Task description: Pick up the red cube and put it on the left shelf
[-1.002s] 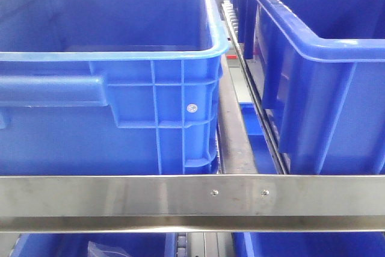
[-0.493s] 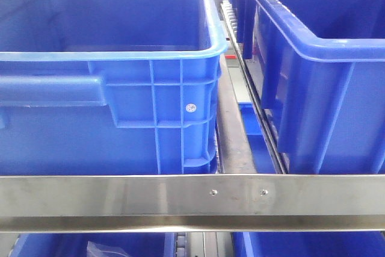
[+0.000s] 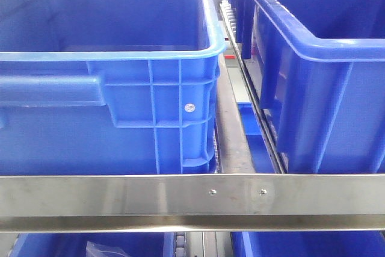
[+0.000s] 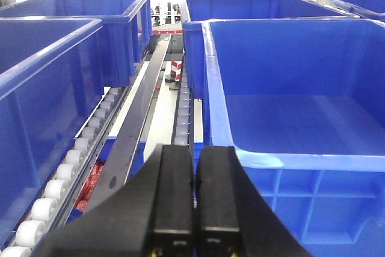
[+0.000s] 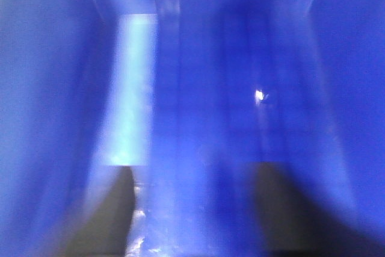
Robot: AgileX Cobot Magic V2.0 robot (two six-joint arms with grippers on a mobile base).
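No red cube shows in any view; left gripper (image 4: 194,209) closed on nothing above the left shelf (image 3: 192,194) beside a blue crate (image 4: 289,88); right gripper's state unreadable, blurred against blue; locate the cube before reaching

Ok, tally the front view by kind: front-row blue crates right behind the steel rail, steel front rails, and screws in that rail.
Blue crates: 2, the left crate and the right crate
Steel front rail: 1
Screws in the rail: 2, the left screw and the right screw
Total: 5
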